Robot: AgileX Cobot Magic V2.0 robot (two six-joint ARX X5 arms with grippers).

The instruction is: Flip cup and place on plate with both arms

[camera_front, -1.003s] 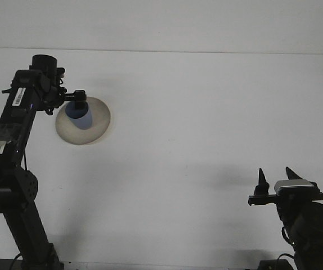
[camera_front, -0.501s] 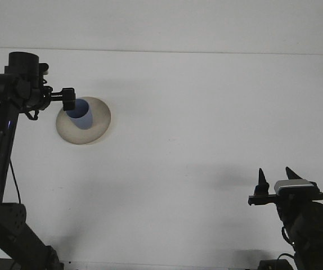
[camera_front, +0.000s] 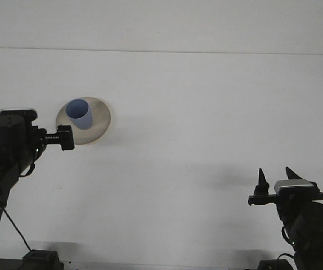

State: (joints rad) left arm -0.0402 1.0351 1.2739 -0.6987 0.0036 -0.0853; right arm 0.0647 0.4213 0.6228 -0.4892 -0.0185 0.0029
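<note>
On the beige plate [camera_front: 98, 127], toward its far-left part, the blue cup [camera_front: 79, 114] stands mouth up, free of both arms. Left gripper [camera_front: 66, 138] sits just near-left of the plate, overlapping its rim in view; whether its fingers are parted cannot be told. Right gripper [camera_front: 274, 181] is well away, near-right of the plate, fingers spread, empty. Risk: the left arm swinging sideways near the rim could nudge the plate or tip the cup.

No legible text or labels.
</note>
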